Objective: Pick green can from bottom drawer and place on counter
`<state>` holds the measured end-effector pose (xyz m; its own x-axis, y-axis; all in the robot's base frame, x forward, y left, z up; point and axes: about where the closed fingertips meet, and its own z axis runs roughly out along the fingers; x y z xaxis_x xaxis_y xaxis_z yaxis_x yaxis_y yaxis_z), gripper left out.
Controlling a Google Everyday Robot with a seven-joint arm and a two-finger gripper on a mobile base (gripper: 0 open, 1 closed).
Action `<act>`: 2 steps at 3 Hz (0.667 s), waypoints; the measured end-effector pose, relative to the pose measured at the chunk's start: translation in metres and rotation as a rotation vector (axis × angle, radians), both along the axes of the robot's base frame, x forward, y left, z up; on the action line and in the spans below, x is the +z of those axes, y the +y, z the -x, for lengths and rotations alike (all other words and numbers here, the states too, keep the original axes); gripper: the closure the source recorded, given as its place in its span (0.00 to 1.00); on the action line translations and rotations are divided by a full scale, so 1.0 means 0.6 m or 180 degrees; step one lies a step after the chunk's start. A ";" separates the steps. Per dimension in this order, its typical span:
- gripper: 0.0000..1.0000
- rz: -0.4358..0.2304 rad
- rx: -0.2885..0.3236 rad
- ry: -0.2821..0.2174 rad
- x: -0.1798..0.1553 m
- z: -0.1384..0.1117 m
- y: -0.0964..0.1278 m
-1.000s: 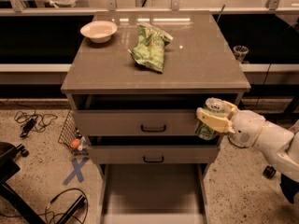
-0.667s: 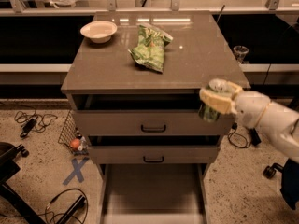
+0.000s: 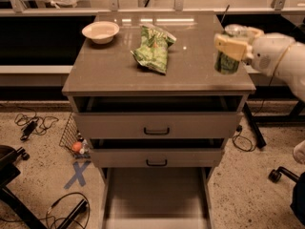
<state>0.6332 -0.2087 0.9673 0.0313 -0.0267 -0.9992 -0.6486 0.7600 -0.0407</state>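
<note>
My gripper is shut on the green can and holds it upright over the right edge of the counter. The can's base is several centimetres above the counter top. The cream fingers wrap the can's upper part, and its silver top shows above them. The white arm comes in from the right. The bottom drawer is pulled open at the bottom of the view, and its bare grey floor holds nothing.
A green snack bag lies at the counter's middle and a white bowl stands at its back left. The two upper drawers with black handles are slightly ajar. Cables and a wire basket lie on the floor at left.
My gripper has lifted the green can from beside the top drawer's right end up above the counter top and over its right edge.
</note>
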 end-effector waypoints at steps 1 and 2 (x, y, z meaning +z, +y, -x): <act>1.00 0.0008 -0.0010 -0.0070 0.034 -0.058 -0.009; 1.00 -0.0104 0.0095 -0.0119 0.025 -0.124 -0.002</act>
<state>0.7075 -0.2100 0.9824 0.0691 0.0075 -0.9976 -0.6696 0.7416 -0.0408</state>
